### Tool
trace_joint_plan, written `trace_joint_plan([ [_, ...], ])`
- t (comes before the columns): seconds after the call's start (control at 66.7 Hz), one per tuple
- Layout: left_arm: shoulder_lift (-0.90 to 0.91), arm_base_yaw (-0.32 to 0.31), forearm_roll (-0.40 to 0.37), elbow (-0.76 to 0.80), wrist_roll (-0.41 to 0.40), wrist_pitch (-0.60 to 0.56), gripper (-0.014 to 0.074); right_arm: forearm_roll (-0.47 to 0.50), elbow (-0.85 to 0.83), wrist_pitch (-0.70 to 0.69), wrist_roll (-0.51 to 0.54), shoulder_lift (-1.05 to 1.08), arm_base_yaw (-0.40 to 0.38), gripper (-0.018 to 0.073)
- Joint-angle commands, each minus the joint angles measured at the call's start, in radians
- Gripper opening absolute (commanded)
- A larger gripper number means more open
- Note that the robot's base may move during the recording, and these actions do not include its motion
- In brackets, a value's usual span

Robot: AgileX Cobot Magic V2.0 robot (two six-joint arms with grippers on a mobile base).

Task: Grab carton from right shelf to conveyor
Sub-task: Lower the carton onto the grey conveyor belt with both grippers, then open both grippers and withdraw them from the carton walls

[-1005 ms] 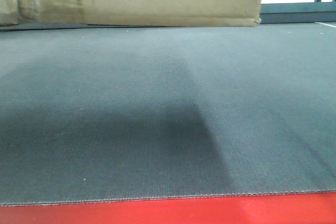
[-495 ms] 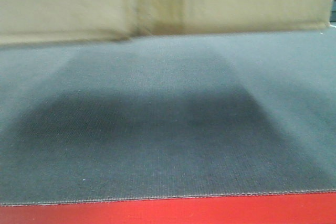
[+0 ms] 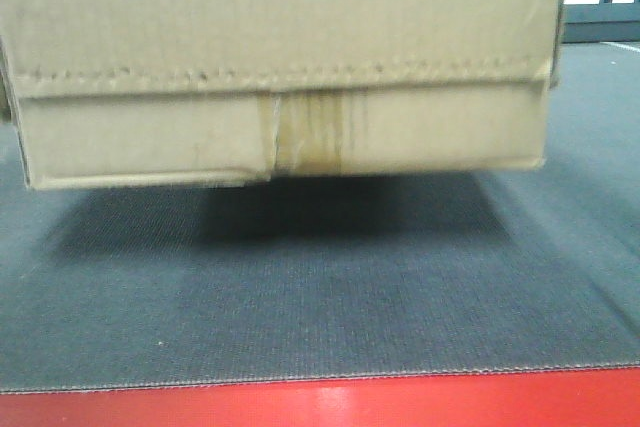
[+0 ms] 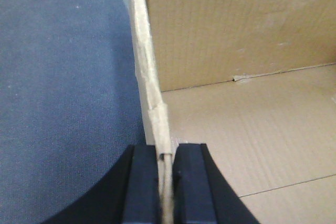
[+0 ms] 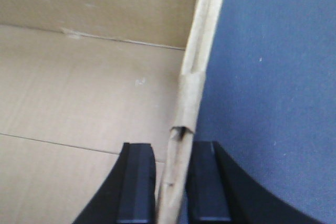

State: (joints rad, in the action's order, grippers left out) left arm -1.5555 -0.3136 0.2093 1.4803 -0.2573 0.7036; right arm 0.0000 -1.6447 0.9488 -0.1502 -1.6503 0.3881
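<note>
Carton (image 3: 280, 47) fills upper frame, over conveyor (image 3: 320, 297), shadow beneath. Left hand (image 4: 167, 150) and right hand (image 5: 172, 148) each pinch a side wall.

Dark conveyor (image 3: 320, 317) beneath carton (image 3: 280, 47)

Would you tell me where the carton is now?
In the front view, the carton fills the upper frame over the conveyor, left gripper and right gripper clamping its side walls.

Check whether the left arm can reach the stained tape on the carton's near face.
Probably not: the left gripper is clamped over the carton wall, and the stained tape lies outside, round the corner.
</note>
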Motion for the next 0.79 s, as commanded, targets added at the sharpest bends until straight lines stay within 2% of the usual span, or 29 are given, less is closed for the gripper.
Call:
trace_joint_plan([
  [0.0,-0.003,0.0,-0.007,0.005,0.01,-0.041,0.005,-0.034,-0.01,-0.046,-0.005,-0.015,-0.009,0.0175],
  [0.075,-0.005,0.0,-0.007,0.005,0.01,-0.041,0.0176,-0.034,-0.01,-0.046,-0.005,-0.019,-0.009,0.0385],
  [0.09,-0.005,0.0,-0.007,0.005,0.01,-0.041,0.0208,-0.034,-0.01,-0.046,-0.005,-0.019,-0.009,0.0405],
  [0.15,-0.005,0.0,-0.007,0.007,0.01,-0.041,0.038,-0.034,-0.01,-0.049,-0.005,-0.019,-0.009,0.0561],
  [0.18,-0.005,0.0,-0.007,0.01,0.01,-0.041,0.0444,-0.034,-0.01,-0.05,-0.005,-0.019,-0.009,0.0578],
  [0.225,-0.005,0.0,-0.007,0.014,0.01,-0.037,0.0598,-0.034,-0.01,-0.05,-0.005,-0.012,-0.009,0.0569],
  [0.255,-0.002,0.0,-0.007,0.021,0.01,-0.03,0.0629,-0.034,-0.01,-0.05,-0.005,-0.007,-0.009,0.0568],
  [0.435,0.039,0.0,-0.005,0.074,0.01,0.038,0.0469,-0.034,-0.01,-0.05,-0.005,0.052,-0.009,0.0564],
  [0.555,0.104,0.0,-0.002,0.08,0.01,0.062,0.0323,-0.034,-0.01,-0.048,-0.005,0.111,-0.009,0.0472],
  [0.645,0.152,0.002,0.016,0.08,0.01,0.081,0.0145,-0.051,-0.01,-0.039,-0.005,0.156,-0.009,0.0315],
  [0.72,0.183,0.019,0.04,0.08,0.01,0.109,-0.002,-0.088,-0.01,-0.03,-0.005,0.196,-0.009,0.0104],
  [0.78,0.198,0.041,0.041,0.08,0.03,0.136,-0.0017,-0.112,-0.008,-0.018,-0.005,0.214,-0.011,-0.0034],
])
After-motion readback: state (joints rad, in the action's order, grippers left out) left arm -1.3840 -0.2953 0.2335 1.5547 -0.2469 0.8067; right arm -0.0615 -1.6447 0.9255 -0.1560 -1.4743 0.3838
